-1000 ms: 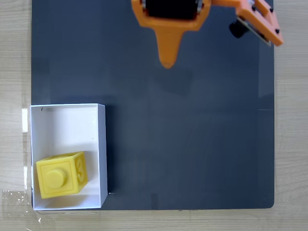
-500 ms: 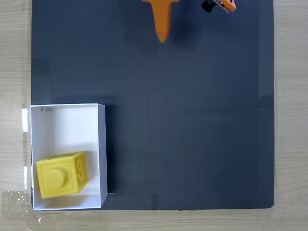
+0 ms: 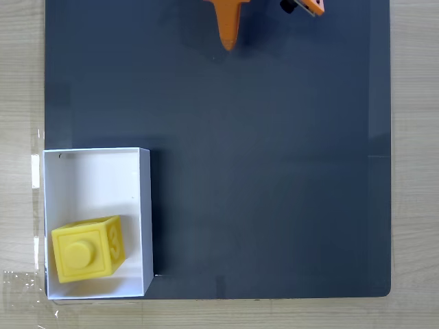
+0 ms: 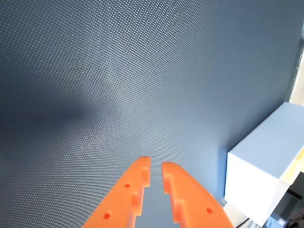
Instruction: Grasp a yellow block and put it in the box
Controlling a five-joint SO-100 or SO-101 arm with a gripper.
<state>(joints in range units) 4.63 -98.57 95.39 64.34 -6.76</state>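
Dark mat (image 3: 274, 171); yellow block (image 3: 88, 248) inside box (image 3: 96, 161), far from fingers (image 4: 142, 173).

The yellow block (image 3: 87, 249), stud facing up, sits inside the white box (image 3: 96, 171); near its lower end.

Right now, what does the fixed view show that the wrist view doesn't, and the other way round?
Fixed view: the yellow block sits in the lower part of the box, stud up, with pale wooden table around the dark mat.

Wrist view: the hand appears with both orange fingers nearly closed, holding nothing, plus the mat's fine texture.

Both: the mat, the white box from different angles, and part of the orange hand.
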